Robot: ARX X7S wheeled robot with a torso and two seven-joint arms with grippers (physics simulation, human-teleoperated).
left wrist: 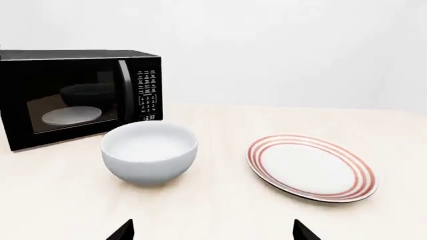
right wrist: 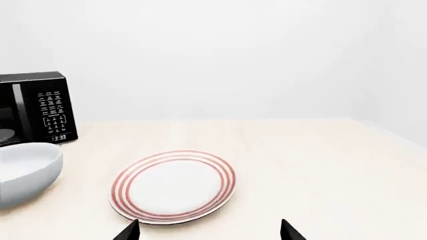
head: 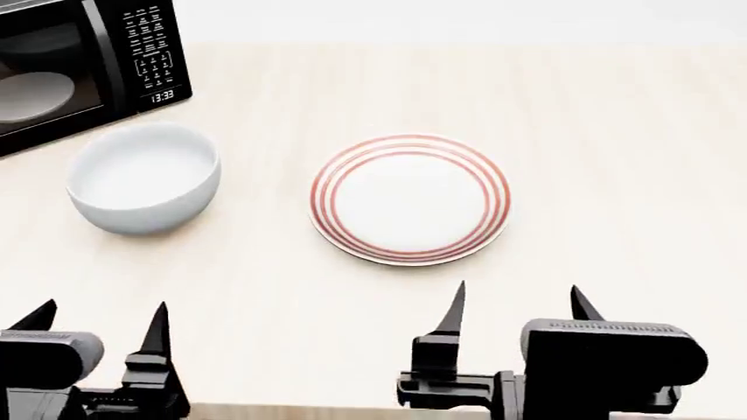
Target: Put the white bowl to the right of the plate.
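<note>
The white bowl (head: 143, 178) stands upright on the table, left of the plate (head: 410, 198), which has red rings and lies flat at the middle. The bowl also shows in the left wrist view (left wrist: 149, 152) and at the edge of the right wrist view (right wrist: 23, 172). The plate shows there too (left wrist: 311, 167) (right wrist: 173, 186). My left gripper (head: 100, 324) is open and empty near the table's front edge, in front of the bowl. My right gripper (head: 517, 308) is open and empty, just in front of the plate.
A black microwave (head: 70, 66) stands at the back left, close behind the bowl, with a grey dish inside; it also shows in both wrist views (left wrist: 77, 95) (right wrist: 37, 107). The light table (head: 618, 157) stretches to the plate's right.
</note>
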